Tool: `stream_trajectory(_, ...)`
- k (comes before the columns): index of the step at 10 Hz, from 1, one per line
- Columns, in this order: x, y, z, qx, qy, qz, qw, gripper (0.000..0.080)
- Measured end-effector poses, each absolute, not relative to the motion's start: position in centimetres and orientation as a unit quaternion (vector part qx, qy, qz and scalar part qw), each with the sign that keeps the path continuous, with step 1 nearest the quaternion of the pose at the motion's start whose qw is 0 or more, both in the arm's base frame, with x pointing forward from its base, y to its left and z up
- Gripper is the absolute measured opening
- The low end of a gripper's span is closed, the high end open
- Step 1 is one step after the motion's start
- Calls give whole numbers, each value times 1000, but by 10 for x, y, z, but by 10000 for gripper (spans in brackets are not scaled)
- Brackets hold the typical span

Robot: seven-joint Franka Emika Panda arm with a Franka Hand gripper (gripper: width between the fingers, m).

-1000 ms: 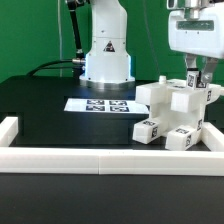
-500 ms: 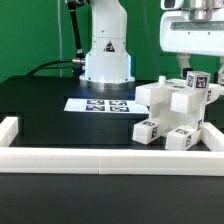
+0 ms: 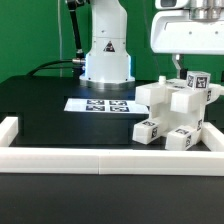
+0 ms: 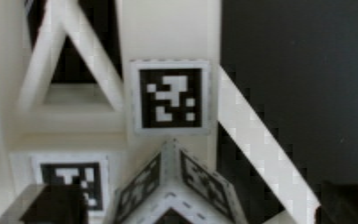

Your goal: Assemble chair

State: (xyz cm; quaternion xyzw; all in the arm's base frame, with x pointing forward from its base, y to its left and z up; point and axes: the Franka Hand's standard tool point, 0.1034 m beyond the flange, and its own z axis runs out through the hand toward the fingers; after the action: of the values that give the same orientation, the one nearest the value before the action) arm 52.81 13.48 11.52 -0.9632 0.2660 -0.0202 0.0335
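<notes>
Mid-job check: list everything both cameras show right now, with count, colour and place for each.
white blocky plastic chair: one partly joined cluster, white with black-and-white square tags, on the table at the exterior view's right, near the front rail
thin flat marker board: one, white with black tags, mid-table in front of the robot base
low border rail: one, white, along the table's front and the exterior view's left edge
flat table: one, black, under everything
robot base: one, white, behind the marker board
two-finger gripper: one, white body, open, above the chair, holding nothing
</notes>
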Motion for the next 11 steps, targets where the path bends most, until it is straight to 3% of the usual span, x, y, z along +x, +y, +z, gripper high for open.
stream_trajectory(8, 530, 130, 117, -999, 13, -30, 23, 649)
stream_trajectory(10, 530, 130, 116, -999, 14, -30, 23, 627)
stream_trajectory(11, 530, 130, 116, -999, 14, -30, 23, 453)
